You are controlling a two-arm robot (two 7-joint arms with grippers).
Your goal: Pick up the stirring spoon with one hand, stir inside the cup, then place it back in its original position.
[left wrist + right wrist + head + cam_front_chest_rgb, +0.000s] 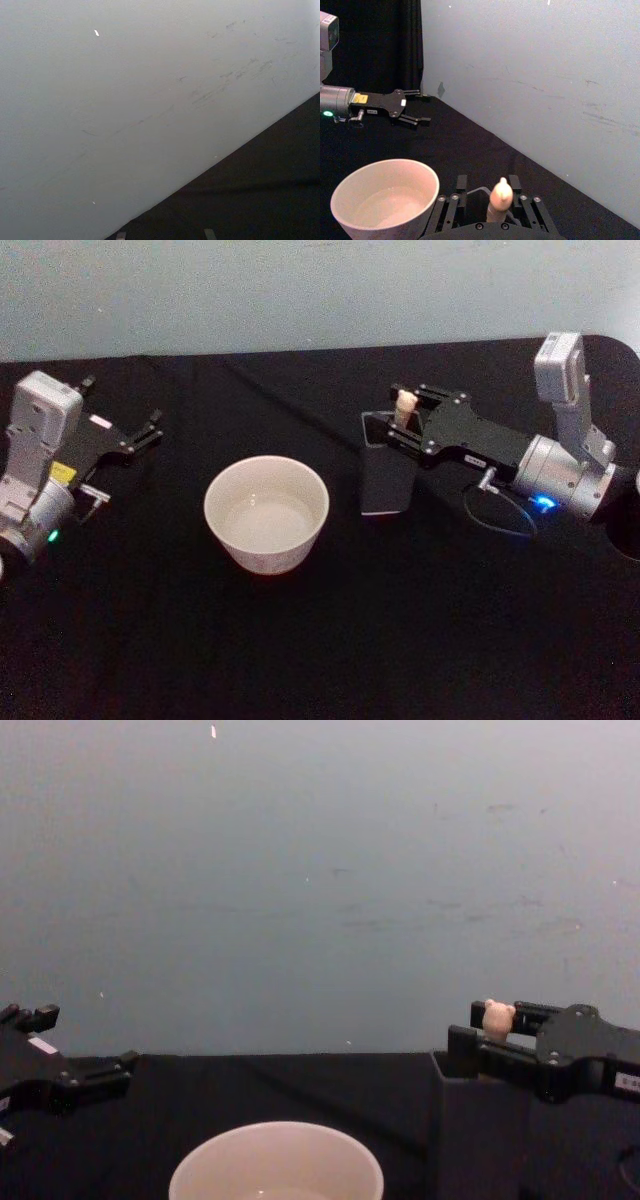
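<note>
A pale grey-blue wall fills the top of the head view, and below it runs a table draped in black cloth.

At the left edge of that view the left gripper is parked, its fingers spread and holding nothing, well apart from the task's things.

Lower centre sits the cup, wide and off-white, with what looks like clear liquid inside.

Right of centre stands the dark square holder, and out of its mouth rises the stirring spoon, its beige bear head showing. The right gripper reaches in from the right edge with a finger on either side of the handle; whether they have closed on it or merely flank it I cannot tell.

The risks lie here, in my judgement. A release this high on a slim handle may let the spoon swivel or slip as the fingers open. A retreat that is not straight back could drag the neck against the holder's wall and tip it.
</note>
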